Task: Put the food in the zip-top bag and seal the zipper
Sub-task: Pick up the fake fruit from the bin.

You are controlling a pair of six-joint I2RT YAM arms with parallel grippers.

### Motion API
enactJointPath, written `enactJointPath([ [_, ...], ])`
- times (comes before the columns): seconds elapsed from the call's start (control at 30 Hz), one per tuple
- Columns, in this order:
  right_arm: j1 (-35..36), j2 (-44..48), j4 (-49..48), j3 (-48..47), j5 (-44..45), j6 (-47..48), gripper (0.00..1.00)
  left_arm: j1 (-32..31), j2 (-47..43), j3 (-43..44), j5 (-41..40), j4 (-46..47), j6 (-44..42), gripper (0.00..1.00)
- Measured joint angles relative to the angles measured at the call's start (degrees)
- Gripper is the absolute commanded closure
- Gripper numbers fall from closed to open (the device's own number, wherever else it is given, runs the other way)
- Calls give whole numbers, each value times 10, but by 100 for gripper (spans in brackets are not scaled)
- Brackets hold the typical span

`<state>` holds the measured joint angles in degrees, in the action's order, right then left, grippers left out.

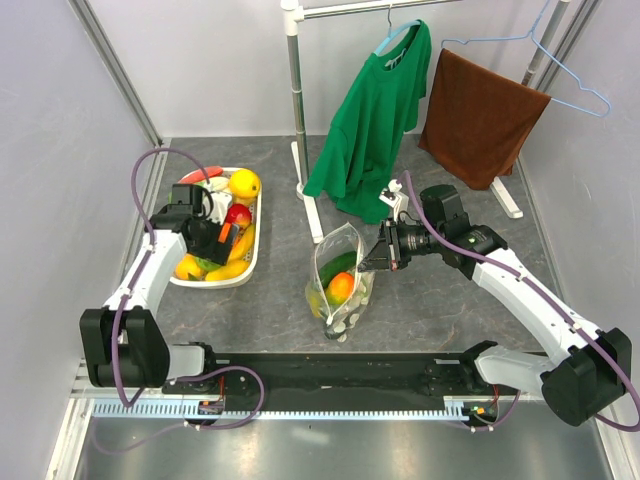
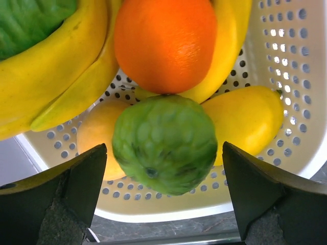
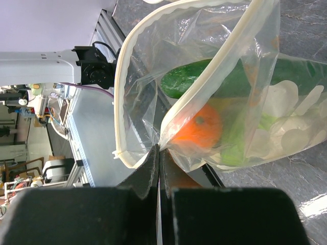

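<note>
The clear dotted zip-top bag [image 1: 340, 280] stands open on the grey table, holding an orange fruit [image 1: 341, 287], a dark green cucumber [image 3: 204, 79] and pale green food. Its whitish zipper [image 3: 120, 76] rims the open mouth. My right gripper [image 3: 159, 149] is shut on the bag's rim at its right side [image 1: 368, 262]. My left gripper [image 2: 162, 194] is open over the white tray [image 1: 215, 280], its fingers either side of a bumpy green fruit [image 2: 164, 144] without touching it. An orange [image 2: 163, 43], bananas [image 2: 56, 66] and a yellow fruit [image 2: 250, 120] lie around it.
The tray also holds a lemon [image 1: 244, 183] and a red apple [image 1: 238, 215]. A rack post [image 1: 297, 100] stands behind the bag, with a green shirt [image 1: 375, 120] and a brown towel [image 1: 478, 115] hanging. Grey walls close both sides.
</note>
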<state>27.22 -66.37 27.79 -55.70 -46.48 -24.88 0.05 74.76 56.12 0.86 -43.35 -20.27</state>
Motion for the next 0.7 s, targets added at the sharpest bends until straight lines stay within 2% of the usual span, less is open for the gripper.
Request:
enactJointPath([
  [0.2, 0, 0, 0, 0, 0, -4, 100, -29, 0, -3, -14, 16, 2, 11],
  [0.5, 0, 0, 0, 0, 0, -4, 100, -29, 12, -3, -15, 19, 3, 0],
  [0.6, 0, 0, 0, 0, 0, -4, 100, -29, 20, -3, -15, 19, 3, 1],
  [0.67, 0, 0, 0, 0, 0, -4, 100, -29, 25, -3, -15, 19, 3, 4],
  [0.7, 0, 0, 0, 0, 0, -4, 100, -29, 26, -3, -14, 18, 3, 9],
])
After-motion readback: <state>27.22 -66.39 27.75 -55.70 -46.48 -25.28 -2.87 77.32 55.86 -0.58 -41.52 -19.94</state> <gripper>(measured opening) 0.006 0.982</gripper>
